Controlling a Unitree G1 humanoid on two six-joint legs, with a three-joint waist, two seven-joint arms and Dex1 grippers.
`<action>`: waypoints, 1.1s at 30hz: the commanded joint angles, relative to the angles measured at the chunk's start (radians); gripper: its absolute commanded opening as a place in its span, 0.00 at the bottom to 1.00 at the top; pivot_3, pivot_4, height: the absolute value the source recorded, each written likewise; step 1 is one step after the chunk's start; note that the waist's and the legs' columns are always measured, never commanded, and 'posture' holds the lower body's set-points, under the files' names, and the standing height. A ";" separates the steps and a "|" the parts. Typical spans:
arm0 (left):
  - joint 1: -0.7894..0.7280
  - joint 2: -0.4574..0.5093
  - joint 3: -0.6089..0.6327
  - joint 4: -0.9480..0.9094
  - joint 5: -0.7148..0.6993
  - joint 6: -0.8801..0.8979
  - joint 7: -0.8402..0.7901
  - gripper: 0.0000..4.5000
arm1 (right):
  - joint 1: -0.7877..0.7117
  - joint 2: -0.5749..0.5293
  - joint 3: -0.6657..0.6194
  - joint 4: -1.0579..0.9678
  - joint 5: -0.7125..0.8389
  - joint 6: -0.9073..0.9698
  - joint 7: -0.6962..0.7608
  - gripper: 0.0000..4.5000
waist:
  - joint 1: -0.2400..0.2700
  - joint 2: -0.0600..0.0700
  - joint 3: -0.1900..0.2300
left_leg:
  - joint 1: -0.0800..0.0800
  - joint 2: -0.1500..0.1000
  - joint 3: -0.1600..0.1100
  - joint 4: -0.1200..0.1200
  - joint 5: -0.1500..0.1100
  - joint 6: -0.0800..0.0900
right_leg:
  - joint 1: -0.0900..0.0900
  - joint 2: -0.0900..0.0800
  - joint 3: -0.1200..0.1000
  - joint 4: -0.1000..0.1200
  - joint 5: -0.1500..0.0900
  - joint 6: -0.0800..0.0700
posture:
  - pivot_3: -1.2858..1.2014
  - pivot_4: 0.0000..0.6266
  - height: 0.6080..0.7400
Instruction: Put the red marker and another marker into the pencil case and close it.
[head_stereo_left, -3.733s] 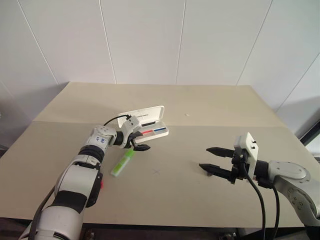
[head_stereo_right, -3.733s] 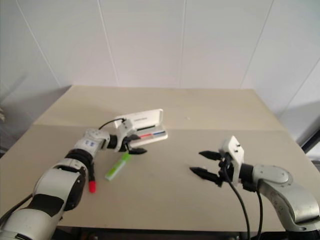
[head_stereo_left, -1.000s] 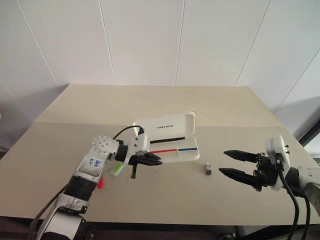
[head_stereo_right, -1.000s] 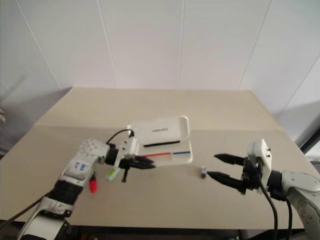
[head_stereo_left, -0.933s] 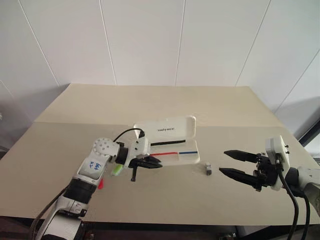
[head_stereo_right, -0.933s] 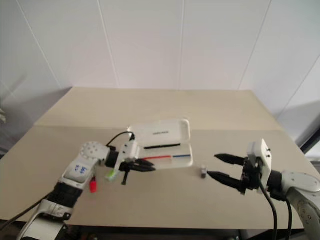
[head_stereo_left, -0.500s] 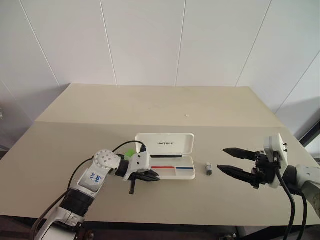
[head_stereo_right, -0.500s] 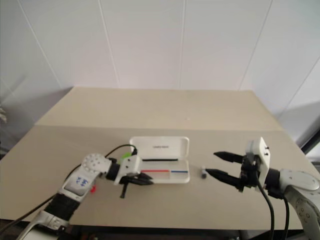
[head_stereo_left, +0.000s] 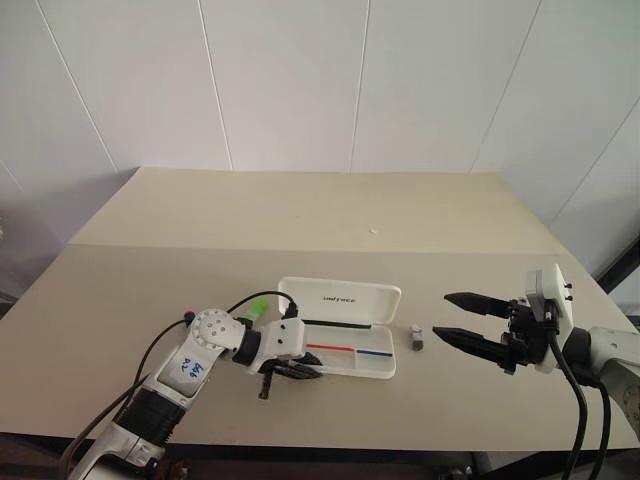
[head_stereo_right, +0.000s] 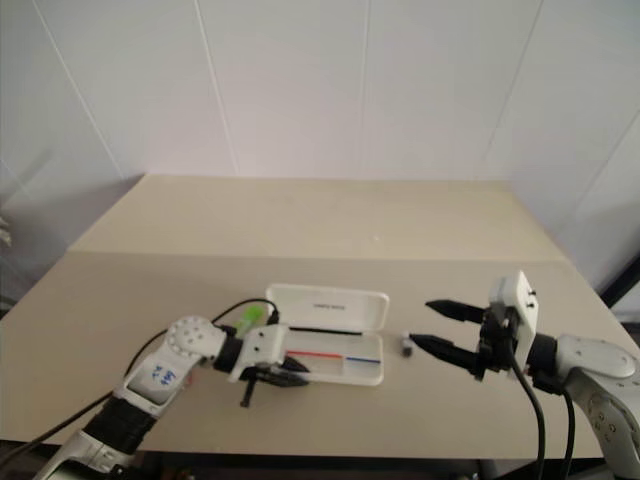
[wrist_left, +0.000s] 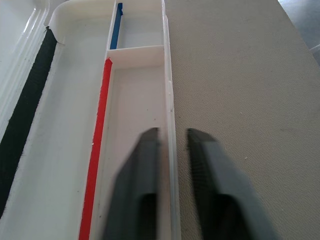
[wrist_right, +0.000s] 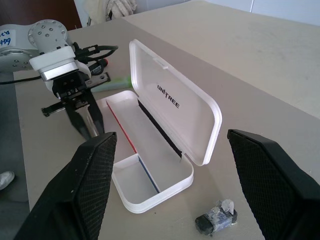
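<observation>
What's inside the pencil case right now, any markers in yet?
No markers inside the pencil case. Its tray shows only red, blue and black lines and a divider. The left end effector straddles the tray's front wall, one finger inside, hiding the bit of floor beneath it.

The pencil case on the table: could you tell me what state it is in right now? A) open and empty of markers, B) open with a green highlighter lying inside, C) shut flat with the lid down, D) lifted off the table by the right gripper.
A: the pencil case sits on the table with its lid raised, and its tray compartments hold no markers, only red, blue and black lines.
</observation>
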 joint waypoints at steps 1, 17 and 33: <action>0.006 0.005 -0.006 -0.025 0.014 -0.005 0.019 0.46 | -0.009 0.001 -0.006 -0.022 0.003 -0.017 -0.007 1.00 | 0.000 0.000 0.000 | 0.000 0.000 0.000 0.000 0.000 0.000 | 0.000 0.000 0.000 0.000 0.000 0.000 | 0.52 0.24 1.00; 0.059 0.071 0.051 -0.246 -0.102 0.159 -0.002 0.98 | -0.021 -0.007 -0.002 -0.010 0.004 -0.014 -0.002 1.00 | -0.001 0.000 0.000 | 0.000 0.000 0.000 -0.001 0.000 0.000 | 0.000 0.000 0.000 -0.001 0.000 0.000 | 0.52 0.24 1.00; 0.083 0.138 0.330 -0.489 -0.267 0.396 0.185 0.98 | -0.067 -0.012 0.027 0.034 0.012 -0.014 0.064 1.00 | -0.002 0.000 0.000 | -0.001 0.001 0.001 -0.001 0.000 0.001 | 0.000 0.000 0.001 -0.003 0.000 -0.001 | 0.52 0.24 1.00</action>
